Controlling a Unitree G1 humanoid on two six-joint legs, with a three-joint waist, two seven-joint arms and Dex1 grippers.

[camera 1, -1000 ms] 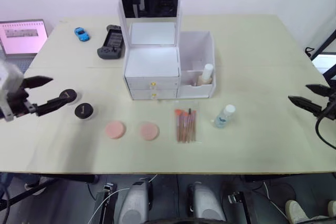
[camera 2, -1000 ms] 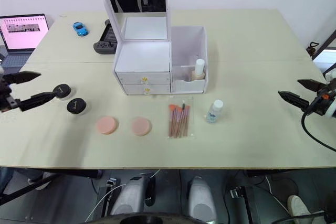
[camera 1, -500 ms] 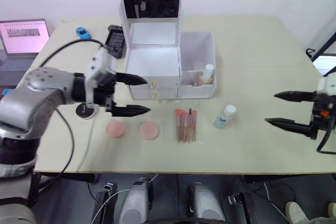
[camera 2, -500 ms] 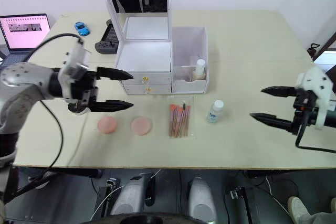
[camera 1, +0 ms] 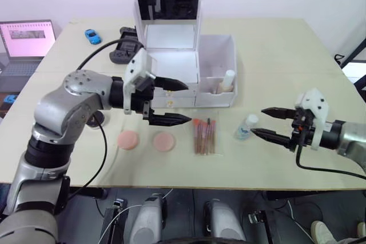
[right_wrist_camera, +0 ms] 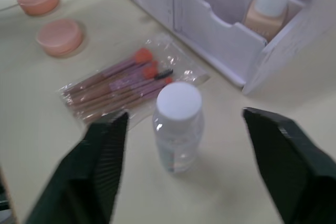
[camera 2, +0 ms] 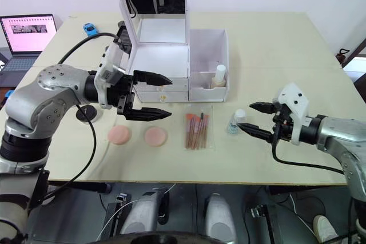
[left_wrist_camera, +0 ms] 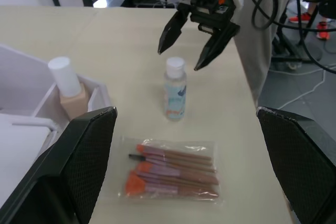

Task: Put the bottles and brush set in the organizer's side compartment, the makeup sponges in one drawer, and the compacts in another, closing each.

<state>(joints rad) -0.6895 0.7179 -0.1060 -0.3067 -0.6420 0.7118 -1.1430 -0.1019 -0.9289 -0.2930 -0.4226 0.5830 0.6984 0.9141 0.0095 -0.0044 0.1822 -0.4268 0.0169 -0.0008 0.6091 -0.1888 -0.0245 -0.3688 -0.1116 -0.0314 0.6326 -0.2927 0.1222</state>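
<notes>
Right now your right gripper, fingers spread apart, sits just beside the upright clear bottle, nearer than the left gripper, likewise spread.

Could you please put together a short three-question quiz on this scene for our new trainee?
1. True or false: the taller bottle with beige liquid already stands in the side compartment.
2. Which item lies between the right gripper and the brush set? A) a compact B) the clear bottle C) a makeup sponge
3. Fill in: the left gripper hangs in front of the organizer's two ____, both shut.

Key:
1. True.
2. B. The open right gripper points at it.
3. Drawers; the left gripper is open.
</notes>
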